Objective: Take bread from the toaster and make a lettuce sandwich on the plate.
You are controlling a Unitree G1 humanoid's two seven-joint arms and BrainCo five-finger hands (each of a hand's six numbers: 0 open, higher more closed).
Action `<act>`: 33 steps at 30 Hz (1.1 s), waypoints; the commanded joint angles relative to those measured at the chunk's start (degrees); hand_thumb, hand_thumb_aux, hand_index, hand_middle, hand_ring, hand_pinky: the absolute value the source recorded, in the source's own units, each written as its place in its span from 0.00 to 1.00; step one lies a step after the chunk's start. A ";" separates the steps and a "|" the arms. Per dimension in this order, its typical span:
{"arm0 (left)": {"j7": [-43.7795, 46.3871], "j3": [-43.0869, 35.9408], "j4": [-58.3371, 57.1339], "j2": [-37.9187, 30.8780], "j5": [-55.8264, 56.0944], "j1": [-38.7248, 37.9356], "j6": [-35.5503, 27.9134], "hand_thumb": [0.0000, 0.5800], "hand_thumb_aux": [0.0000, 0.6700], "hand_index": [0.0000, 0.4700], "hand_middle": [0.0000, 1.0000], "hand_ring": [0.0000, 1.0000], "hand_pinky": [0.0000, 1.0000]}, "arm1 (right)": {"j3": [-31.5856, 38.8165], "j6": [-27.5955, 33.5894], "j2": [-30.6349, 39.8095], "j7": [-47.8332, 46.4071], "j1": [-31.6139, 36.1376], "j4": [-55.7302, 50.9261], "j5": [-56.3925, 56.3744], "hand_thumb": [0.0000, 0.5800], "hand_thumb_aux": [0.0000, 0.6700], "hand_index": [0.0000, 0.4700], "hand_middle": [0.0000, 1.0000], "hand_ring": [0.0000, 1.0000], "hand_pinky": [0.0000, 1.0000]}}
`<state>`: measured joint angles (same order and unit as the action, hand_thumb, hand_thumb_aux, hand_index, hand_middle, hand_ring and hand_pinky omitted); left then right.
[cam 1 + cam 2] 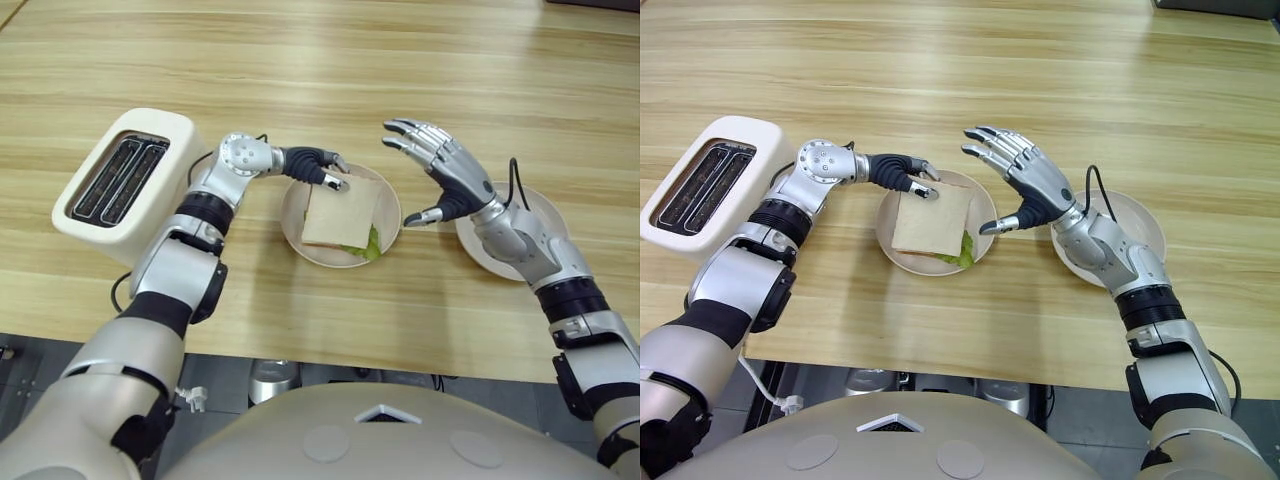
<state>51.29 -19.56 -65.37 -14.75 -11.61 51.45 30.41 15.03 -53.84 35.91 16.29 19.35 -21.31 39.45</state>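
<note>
One toaster, two plates and one slice of bread over lettuce on the left plate. The left hand sits on the slice's far corner, grip unclear; the right hand hovers spread wide, holding nothing, beside the other plate

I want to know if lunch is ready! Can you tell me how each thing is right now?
toaster: upright, no bread sticking out of its slots
sandwich: put together, bread slice on top
lettuce: under the top slice, peeking out at the near right edge
plate: holding the sandwich
second plate: lying flat, partly covered
left hand: touching the sandwich's far left corner
right hand: open, holding nothing, raised beside the plate
</note>
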 commanded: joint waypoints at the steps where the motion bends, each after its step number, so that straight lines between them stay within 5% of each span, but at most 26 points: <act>1: -3.08 -0.94 -3.03 0.59 -3.18 1.91 0.98 1.00 1.00 0.98 1.00 1.00 1.00 | 0.94 -2.44 1.51 -3.38 -1.29 3.01 0.45 0.00 0.00 0.00 0.00 0.00 0.00; 12: -9.89 -1.82 -7.29 2.24 -8.71 3.16 1.11 1.00 1.00 0.98 1.00 1.00 1.00 | 2.77 -3.36 4.72 -12.74 -4.90 8.39 2.84 0.00 0.00 0.00 0.00 0.00 0.00; 33: -11.61 -1.15 -8.70 3.40 -10.26 4.00 0.82 1.00 1.00 0.98 1.00 1.00 1.00 | 10.32 5.45 5.25 -29.55 -2.44 2.05 5.90 0.00 0.00 0.00 0.00 0.00 0.00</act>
<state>39.65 -20.42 -73.72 -12.02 -21.36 55.04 31.32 23.31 -49.83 40.81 -9.68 17.46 -16.72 44.87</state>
